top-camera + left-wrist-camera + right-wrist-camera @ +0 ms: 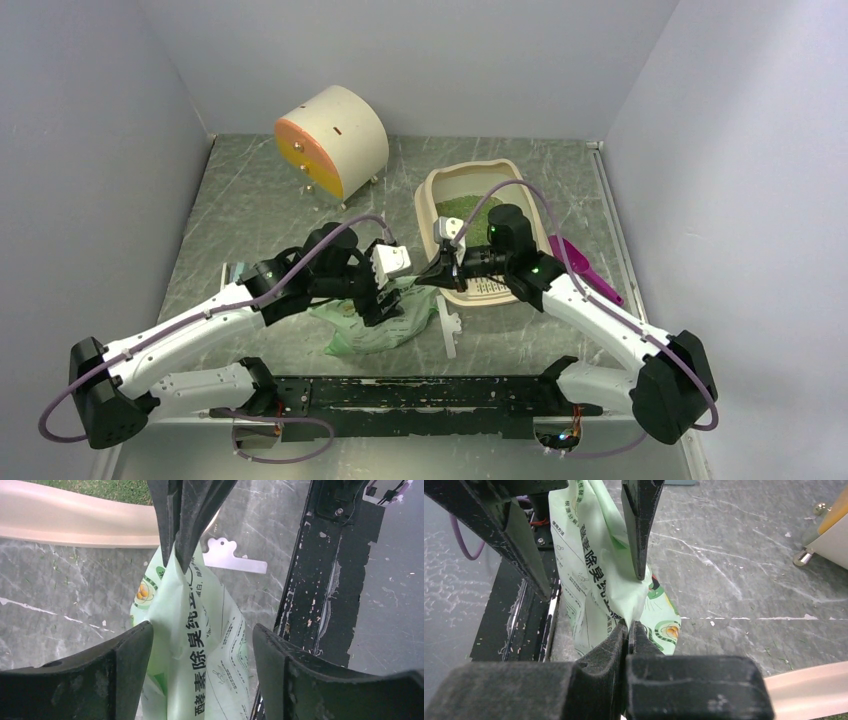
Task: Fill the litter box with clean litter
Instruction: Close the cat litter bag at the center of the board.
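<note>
Grey marbled table (270, 200). Litter box (428, 195) far right, clean litter (465, 212) inside. Bag (375, 325) near centre: floppy slick film, likely light, so grab bunched fold. Right gripper (629, 630) pinches it there; left gripper (202, 627) spread wide around it.

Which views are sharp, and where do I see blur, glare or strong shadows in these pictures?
Top view: even, soft light, only faint shadows on the table, all sharp, no glare. Left wrist view: the bag print is sharp, the near left fingers look soft. Right wrist view: the right gripper is close and slightly blurred, the bag print behind it readable.
</note>
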Robot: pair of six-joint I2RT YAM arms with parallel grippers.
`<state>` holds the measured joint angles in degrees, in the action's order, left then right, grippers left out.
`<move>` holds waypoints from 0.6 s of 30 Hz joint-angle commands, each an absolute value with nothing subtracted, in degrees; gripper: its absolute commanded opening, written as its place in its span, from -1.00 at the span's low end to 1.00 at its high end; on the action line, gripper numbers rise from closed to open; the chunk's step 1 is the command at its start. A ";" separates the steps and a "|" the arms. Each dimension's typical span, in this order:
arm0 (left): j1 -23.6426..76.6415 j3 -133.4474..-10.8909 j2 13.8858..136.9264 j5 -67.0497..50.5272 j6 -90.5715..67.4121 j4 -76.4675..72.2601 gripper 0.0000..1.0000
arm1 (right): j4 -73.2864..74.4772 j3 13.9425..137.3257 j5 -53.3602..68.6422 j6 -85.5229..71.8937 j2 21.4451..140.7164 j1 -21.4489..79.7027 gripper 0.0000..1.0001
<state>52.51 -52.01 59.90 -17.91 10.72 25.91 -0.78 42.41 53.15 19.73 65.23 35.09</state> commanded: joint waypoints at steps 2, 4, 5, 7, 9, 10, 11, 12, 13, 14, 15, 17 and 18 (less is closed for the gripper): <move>52.33 -53.17 61.47 -18.06 11.46 25.71 0.13 | 0.23 44.78 55.54 20.54 63.47 34.06 -1.00; 52.37 -53.92 63.79 -13.02 11.42 28.64 -0.58 | -1.43 44.51 56.14 20.27 62.53 34.04 -1.00; 52.30 -54.39 64.79 -10.04 10.94 30.55 -0.86 | -0.62 44.60 55.82 20.98 62.16 33.83 -1.00; 52.38 -53.71 63.88 -6.54 9.58 32.15 -0.90 | 3.50 45.57 53.79 23.40 62.05 32.96 -1.00; 52.38 -52.14 60.56 -4.27 8.32 31.80 -0.91 | 8.65 46.82 51.25 26.99 62.86 32.23 -1.00; 52.31 -51.55 58.74 -3.18 7.74 31.41 -0.91 | 10.92 47.41 49.89 28.98 63.46 32.29 -1.00; 52.33 -51.14 57.29 -2.29 7.55 31.17 -0.91 | 12.71 47.95 48.93 30.74 64.02 32.38 -1.00; 52.34 -51.12 56.08 -1.69 7.44 31.27 -0.91 | 14.09 48.51 49.34 32.11 64.54 32.41 -1.00; 52.38 -51.40 55.25 -1.31 7.50 31.43 -0.91 | 14.78 48.71 50.38 33.12 64.81 32.42 -1.00; 52.35 -51.81 54.75 -1.87 7.89 31.54 -0.91 | 14.81 48.77 51.37 33.76 64.94 32.47 -0.91; 52.36 -52.19 54.61 -3.10 8.67 31.44 -0.91 | 14.44 48.90 52.14 34.09 65.05 32.68 -0.72; 52.33 -53.27 55.06 -6.69 9.92 31.33 -0.91 | 13.46 49.24 52.97 34.39 65.27 33.49 -0.13; 52.31 -53.75 55.74 -8.20 10.60 31.36 -0.91 | 12.59 49.49 52.92 34.29 65.50 34.19 0.05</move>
<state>52.88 -51.92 56.05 -7.46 8.62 29.02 11.62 47.37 52.51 30.87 65.41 33.74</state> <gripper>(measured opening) 0.049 0.371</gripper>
